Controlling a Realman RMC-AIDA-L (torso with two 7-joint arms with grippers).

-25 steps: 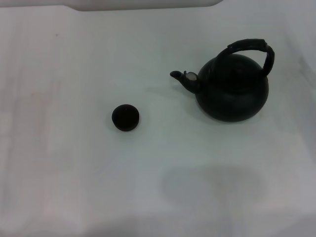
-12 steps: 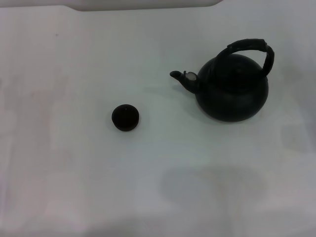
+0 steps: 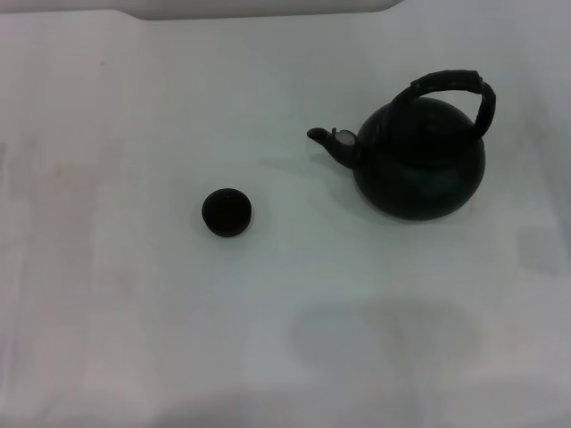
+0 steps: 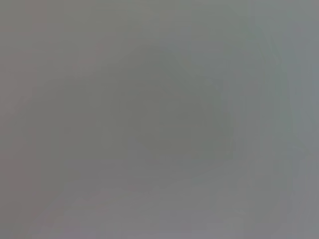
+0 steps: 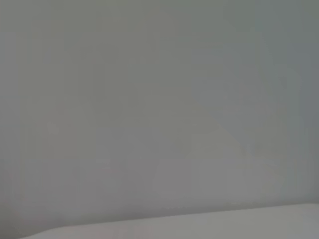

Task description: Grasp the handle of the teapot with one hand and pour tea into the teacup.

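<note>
In the head view the round matte black teapot (image 3: 419,160) stands upright on the white table at the right. Its black ribbed bail handle (image 3: 455,85) arches over the top, and its short spout (image 3: 335,141) with a pale spot points left. The tiny dark teacup (image 3: 227,212) sits alone to the left of the spout, a good gap away. Neither gripper nor any arm shows in any view. Both wrist views show only a plain grey surface.
The white table (image 3: 134,312) spreads wide around both objects. A pale raised edge (image 3: 259,7) runs along the far side. A faint grey shadow (image 3: 384,334) lies on the table in front of the teapot.
</note>
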